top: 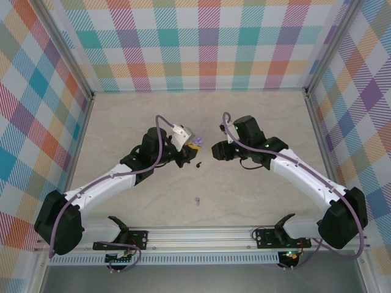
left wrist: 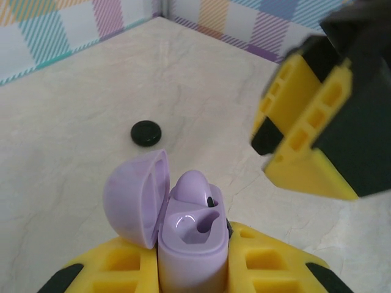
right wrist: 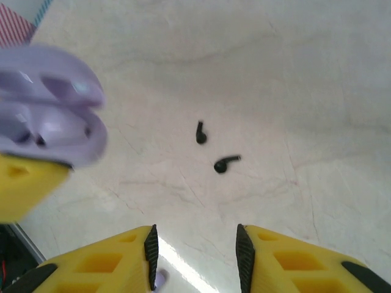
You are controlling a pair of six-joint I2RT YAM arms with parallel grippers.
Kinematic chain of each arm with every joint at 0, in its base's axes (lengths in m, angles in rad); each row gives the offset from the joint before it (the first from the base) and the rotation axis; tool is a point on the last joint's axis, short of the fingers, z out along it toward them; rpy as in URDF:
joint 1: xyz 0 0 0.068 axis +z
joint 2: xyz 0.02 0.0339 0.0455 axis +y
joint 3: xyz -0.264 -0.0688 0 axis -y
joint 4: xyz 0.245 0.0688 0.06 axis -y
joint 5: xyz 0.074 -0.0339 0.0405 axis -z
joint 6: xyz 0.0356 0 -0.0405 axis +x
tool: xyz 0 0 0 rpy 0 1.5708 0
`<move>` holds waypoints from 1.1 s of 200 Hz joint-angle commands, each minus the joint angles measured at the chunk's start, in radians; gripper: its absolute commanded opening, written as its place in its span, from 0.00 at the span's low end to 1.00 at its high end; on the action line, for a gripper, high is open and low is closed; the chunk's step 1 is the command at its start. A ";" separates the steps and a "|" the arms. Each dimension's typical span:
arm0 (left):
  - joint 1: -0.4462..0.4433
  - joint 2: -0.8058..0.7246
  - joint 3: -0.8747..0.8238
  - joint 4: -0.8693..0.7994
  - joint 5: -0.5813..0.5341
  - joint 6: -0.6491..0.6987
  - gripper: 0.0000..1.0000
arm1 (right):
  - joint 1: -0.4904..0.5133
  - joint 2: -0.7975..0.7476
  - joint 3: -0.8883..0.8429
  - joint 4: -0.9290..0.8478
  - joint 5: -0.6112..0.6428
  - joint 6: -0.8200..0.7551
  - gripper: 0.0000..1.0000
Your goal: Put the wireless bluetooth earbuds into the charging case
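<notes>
Above the table, the left gripper squeezes the open purple case between its jaws. The right gripper has its jaws a little apart with nothing in them. One purple bud sits in the case. Two black buds lie just ahead of the right jaws.

Left tool clamped, right tool ajar, both arms angled inward.
</notes>
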 commanded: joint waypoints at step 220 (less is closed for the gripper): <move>0.002 -0.464 -0.137 -0.247 -0.245 -0.236 0.26 | 0.435 0.466 0.087 -0.168 0.114 0.653 0.44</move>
